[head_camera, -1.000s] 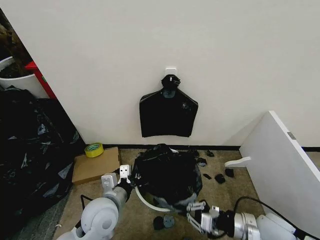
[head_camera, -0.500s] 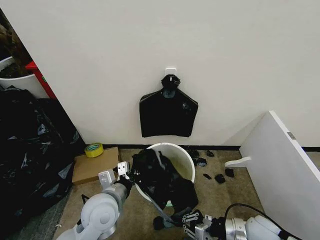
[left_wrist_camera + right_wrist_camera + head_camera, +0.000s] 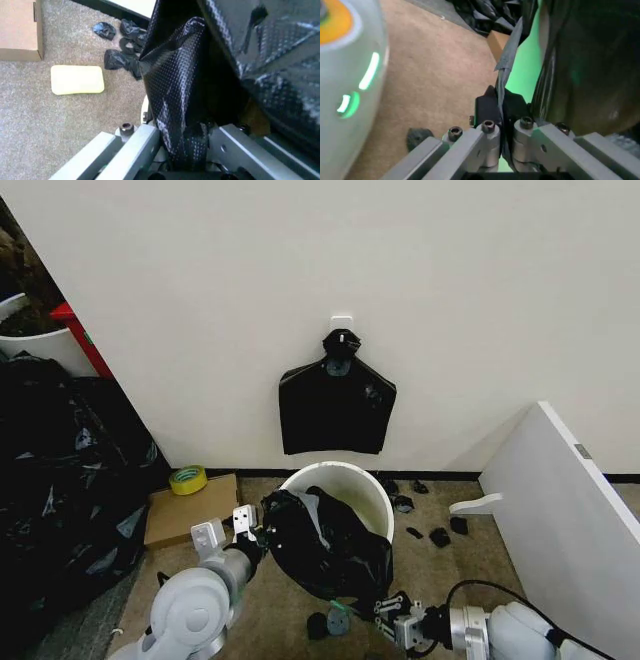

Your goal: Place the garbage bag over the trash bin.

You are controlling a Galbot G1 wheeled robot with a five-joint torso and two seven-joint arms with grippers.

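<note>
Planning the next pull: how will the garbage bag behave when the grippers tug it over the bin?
The garbage bag is probably floppy: it sags in folds off the trash bin. Likely light and thin, bunching where the left gripper pinches it. Its glossy film may slip from the right gripper.

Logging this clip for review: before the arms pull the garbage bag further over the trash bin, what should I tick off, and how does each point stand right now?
1. Left gripper clamped on the garbage bag: ok, black film is pinched between its fingers.
2. Right gripper clamped on the bag: ok, a thin edge of film runs between its closed fingers.
3. Trash bin upright: ok, it stands on the carpet by the wall.
4. Bag mouth over the whole rim: not ok, the far white rim is bare and the bag hangs over the near side alone.
5. Bag mouth open wide enough: cannot tell, the film is bunched.
6. Floor by the bin: not ok, black scraps lie nearby.
</note>
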